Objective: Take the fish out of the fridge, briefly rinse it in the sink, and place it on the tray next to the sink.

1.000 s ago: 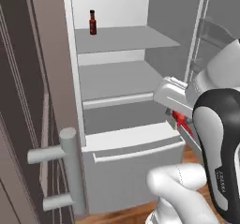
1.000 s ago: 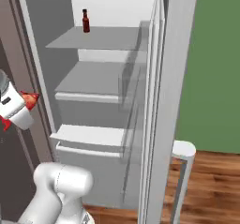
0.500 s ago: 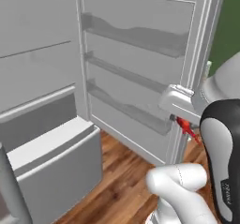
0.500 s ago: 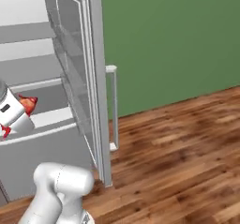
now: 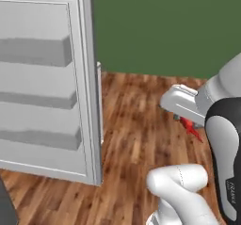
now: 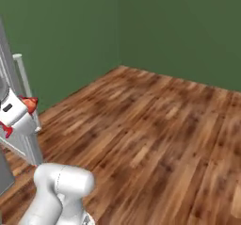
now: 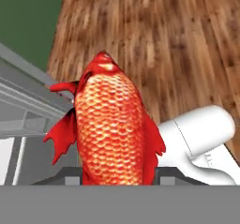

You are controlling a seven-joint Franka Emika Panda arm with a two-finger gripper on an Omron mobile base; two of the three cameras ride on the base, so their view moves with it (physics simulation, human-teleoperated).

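Observation:
The fish point(image 7: 110, 124), red-orange and scaly, stands nose-up between my dark fingertips point(image 7: 70, 175), and my gripper point(image 7: 117, 177) is shut on it. In the left base view the white hand juts out at mid-right with the gripper point(image 5: 186, 120) holding the fish point(image 5: 192, 126) over the wooden floor. In the right base view the gripper point(image 6: 16, 118) is at the left edge, red bits of the fish point(image 6: 29, 103) poking out. The fridge shows as its open door point(image 5: 47, 87) with shelf bins, and as a grey edge point(image 6: 21, 76). The sink and the tray are out of view.
A brown wooden floor point(image 6: 150, 125) spreads to the right, with a green wall point(image 5: 164, 26) behind it. The fridge door's edge point(image 5: 92, 101) stands close to the left of the arm. My own white base link point(image 5: 181, 191) sits low in front.
The whole picture has swung from the fridge's inside, past its open door, to floor and green wall, so the camera has turned. The fish stays gripped.

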